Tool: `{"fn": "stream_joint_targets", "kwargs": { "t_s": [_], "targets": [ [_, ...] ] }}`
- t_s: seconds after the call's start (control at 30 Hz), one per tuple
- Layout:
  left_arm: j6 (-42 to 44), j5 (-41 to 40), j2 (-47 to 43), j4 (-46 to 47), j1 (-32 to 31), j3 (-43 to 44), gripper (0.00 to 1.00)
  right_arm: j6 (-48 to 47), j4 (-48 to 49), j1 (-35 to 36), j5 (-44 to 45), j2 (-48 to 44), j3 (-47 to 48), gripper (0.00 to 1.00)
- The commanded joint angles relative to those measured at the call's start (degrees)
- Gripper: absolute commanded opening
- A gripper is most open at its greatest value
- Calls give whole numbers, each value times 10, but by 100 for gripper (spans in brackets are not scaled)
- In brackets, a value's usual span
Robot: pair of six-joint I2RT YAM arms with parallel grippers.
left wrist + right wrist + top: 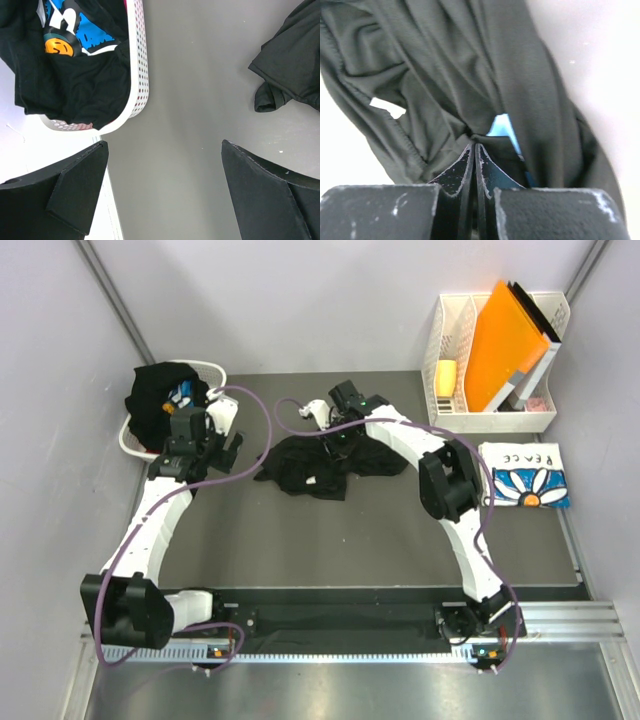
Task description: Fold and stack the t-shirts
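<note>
A black t-shirt (312, 468) lay in a messy heap in the middle of the picture from above, on the dark grey tabletop (350, 540). It was bunched up and not folded. A bit of blue showed between its folds in the right wrist picture.

The right end effector (475, 150) was at the top edge of that heap. Its two fingers were pressed tight together, and they were empty, with their tips just over the black t-shirt. The cloth lay wrinkled under the fingertips.

The left end effector (164, 145) was to the left of the heap and did not touch it. Its fingers stood as wide apart as they go, with nothing between them. Only bare tabletop lay under it.

A second black t-shirt (152, 392) with a blue and orange print sat in a white basket (128, 438) at the upper left. Part of it hung over the basket's rim.

A white t-shirt (525, 478) with a blue daisy lay folded flat at the right side, well apart from the heap. Behind it, at the upper right, a white rack (450, 340) held an orange folder (505, 335).
</note>
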Motion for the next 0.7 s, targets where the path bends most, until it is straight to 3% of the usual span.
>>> {"fn": "stream_joint_targets", "kwargs": {
  "t_s": [0.0, 0.1, 0.17, 0.2, 0.3, 0.67],
  "targets": [
    [0, 9, -8, 15, -1, 4, 99, -20, 38, -9, 36, -69, -14, 0],
    [-2, 16, -5, 16, -3, 3, 99, -31, 36, -13, 40, -91, -22, 3],
    [-3, 19, -3, 15, -4, 2, 99, -36, 16, -12, 23, -95, -17, 38],
    [-3, 19, -3, 15, -4, 1, 99, -40, 9, -12, 15, -96, -19, 63],
    [-3, 20, -3, 14, -7, 3, 99, -42, -8, -9, -15, -101, -25, 80],
    [-1, 13, 6, 14, -10, 10, 99, -168, -47, 24, -1, -119, -120, 82]
  ]
}}
